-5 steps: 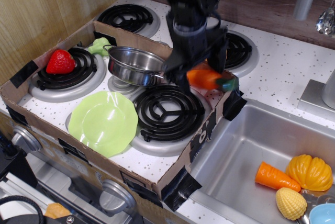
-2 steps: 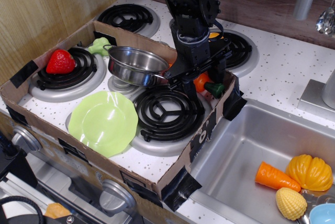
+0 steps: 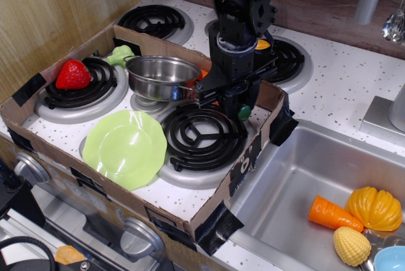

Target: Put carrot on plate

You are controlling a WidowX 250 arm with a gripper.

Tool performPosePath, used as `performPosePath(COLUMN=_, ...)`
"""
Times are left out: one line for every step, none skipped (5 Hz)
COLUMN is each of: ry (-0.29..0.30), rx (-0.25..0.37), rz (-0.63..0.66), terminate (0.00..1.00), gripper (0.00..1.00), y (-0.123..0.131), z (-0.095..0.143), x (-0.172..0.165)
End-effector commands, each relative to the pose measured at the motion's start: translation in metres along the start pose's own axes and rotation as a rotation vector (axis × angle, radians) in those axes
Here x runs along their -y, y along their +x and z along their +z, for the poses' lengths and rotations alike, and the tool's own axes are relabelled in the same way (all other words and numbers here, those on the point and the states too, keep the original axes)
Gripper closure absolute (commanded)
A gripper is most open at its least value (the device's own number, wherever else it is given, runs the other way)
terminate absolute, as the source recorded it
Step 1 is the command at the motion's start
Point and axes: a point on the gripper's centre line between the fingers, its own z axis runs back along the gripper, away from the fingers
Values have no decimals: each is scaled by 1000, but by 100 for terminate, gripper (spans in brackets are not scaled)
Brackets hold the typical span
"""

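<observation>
The carrot (image 3: 243, 113) is mostly hidden behind my gripper (image 3: 223, 101). Only its dark green cap shows at the lower right of the fingers, with a sliver of orange near the pot's rim. The gripper is shut on the carrot and holds it just above the front right burner (image 3: 199, 135), beside the steel pot. The lime-green scalloped plate (image 3: 125, 147) lies empty at the front left of the cardboard tray, well left of and nearer than the gripper.
A steel pot (image 3: 161, 76) stands just left of the gripper. A strawberry (image 3: 73, 74) sits on the left burner, with a green toy (image 3: 120, 56) behind it. The cardboard tray wall (image 3: 253, 151) rims the stove. The sink (image 3: 297, 176) holds a carrot piece (image 3: 331, 214) and other toys.
The gripper has stayed about where it was, beside the pot. The carrot's green cap has swung in closer under the fingers.
</observation>
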Motion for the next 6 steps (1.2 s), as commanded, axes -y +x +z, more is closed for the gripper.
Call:
performPosePath(ry=-19, rx=73, rz=-85, terminate=0, gripper=100, y=35, z=82, x=1)
performPosePath(ry=-63, rx=18, rz=-195, terminate=0, gripper=100, y=46, z=115, x=-23)
performPosePath(ry=-123, rx=78, rz=-250, terminate=0, gripper=100, y=50, z=125, x=-60)
performPosePath(ry=-196, rx=198, rz=-130, terminate=0, gripper=100, y=37, z=105, x=-100)
performPosePath(ry=-200, rx=234, rz=129, terminate=0, gripper=100, y=27, z=85, x=-118)
performPosePath(ry=-225, rx=254, rz=273, terminate=0, gripper=100, y=20, z=72, x=-119)
